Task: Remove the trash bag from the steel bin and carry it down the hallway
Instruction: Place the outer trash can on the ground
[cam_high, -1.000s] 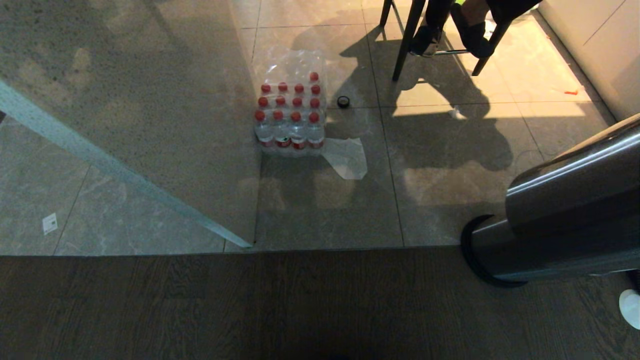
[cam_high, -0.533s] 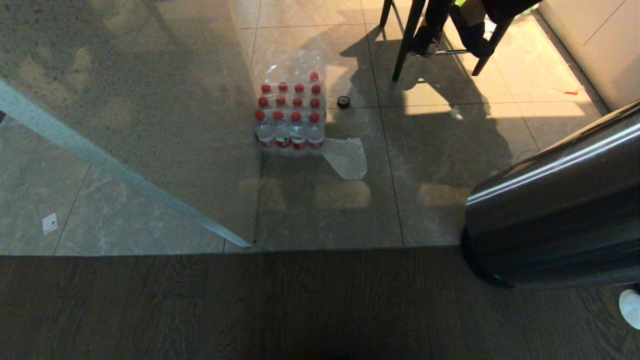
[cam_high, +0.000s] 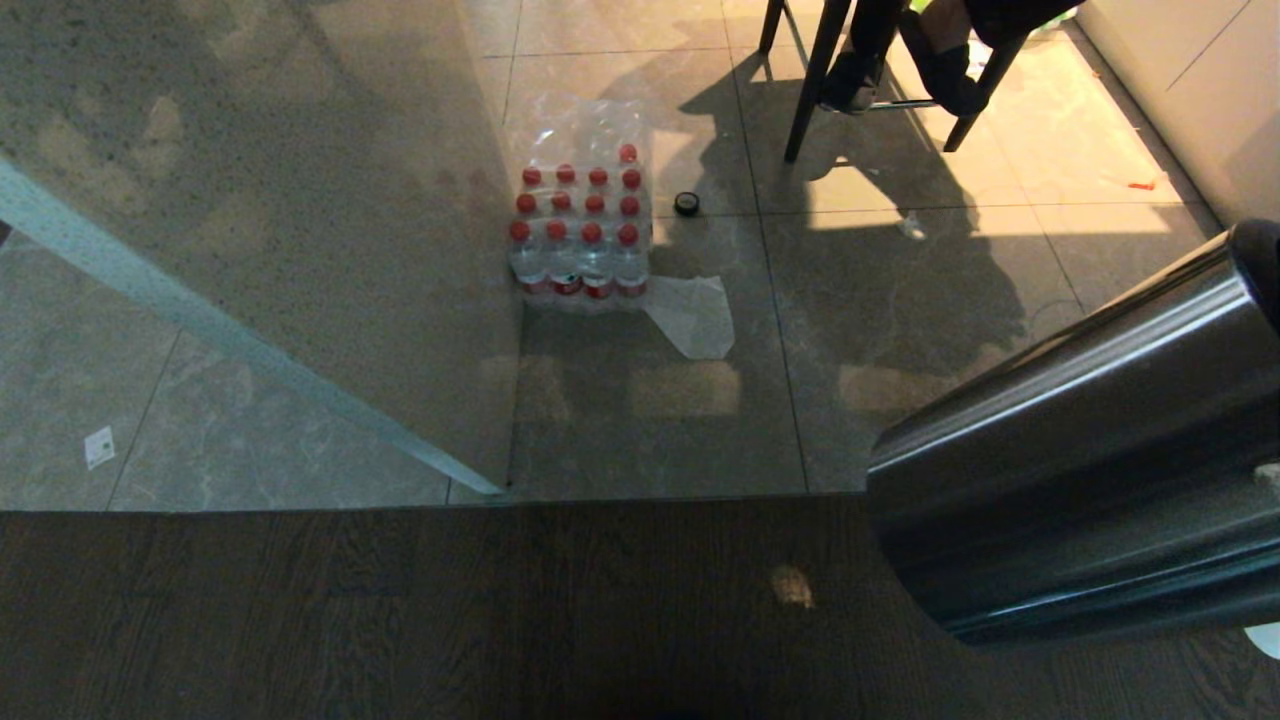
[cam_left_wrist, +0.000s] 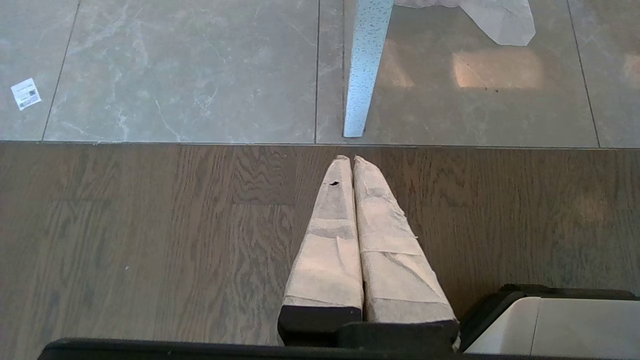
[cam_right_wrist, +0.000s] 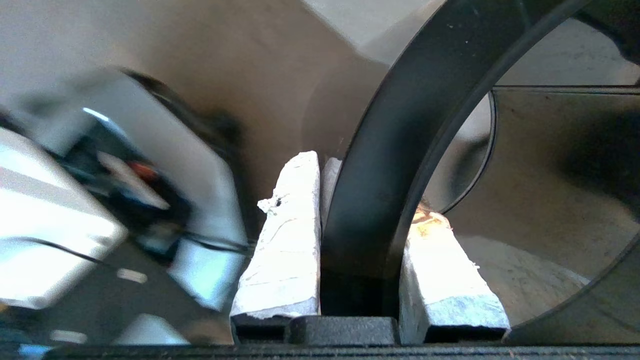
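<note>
At the right edge of the head view, the steel bin's outer sleeve is swinging further into the picture, tipped well over so its brushed side is lying nearly level above the dark wood floor. Compared with a second ago it is filling more of the frame and reaching further toward the middle, and the bin's black base ring, which was showing then, is no longer in sight. The rest of the scene is holding its place, so the sleeve is moving, not the camera.

The right gripper is pinching the bin's black rim ring between its taped fingers, the jaws narrow and clamped on that ring, one finger outside and one inside the mouth. What is showing inside looks like bare steel wall; I cannot tell whether the trash bag is in there, as no filmy white plastic is visible in the opening.

The left gripper is hanging parked over the wood floor with its fingers pressed together, holding nothing.

My reading is that the robot is lifting and tilting the bin's outer sleeve, so the bag's removal is probably not yet done, and the hallway carry is waiting on it.
</note>
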